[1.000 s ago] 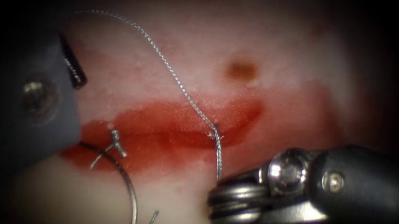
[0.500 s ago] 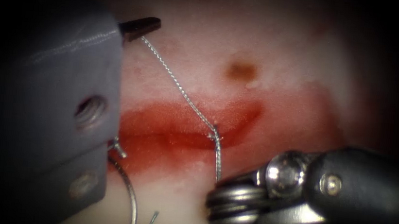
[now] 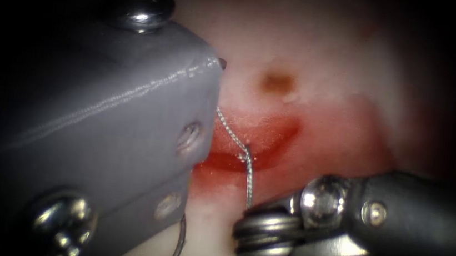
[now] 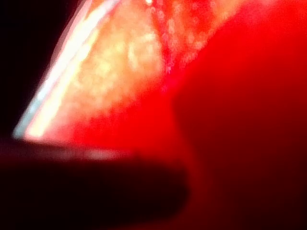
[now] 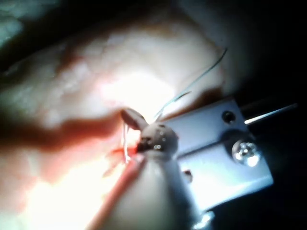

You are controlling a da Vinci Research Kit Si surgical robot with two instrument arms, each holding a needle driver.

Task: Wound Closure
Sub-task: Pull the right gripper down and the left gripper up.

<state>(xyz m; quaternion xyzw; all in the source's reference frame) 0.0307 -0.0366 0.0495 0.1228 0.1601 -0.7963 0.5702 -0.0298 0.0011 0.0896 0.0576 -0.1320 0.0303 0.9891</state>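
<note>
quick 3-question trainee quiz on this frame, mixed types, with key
1. True or false: the right tool holds the needle.
2. The right tool holds: A) tissue B) thread C) nothing.
3. Fill in: in the endoscope view, the brown spot lies ___ the cut.

Key: 1 false, the needle lies apart from it, lower left. 2 B, the thread runs taut from the cut to its tip. 3 above.
</note>
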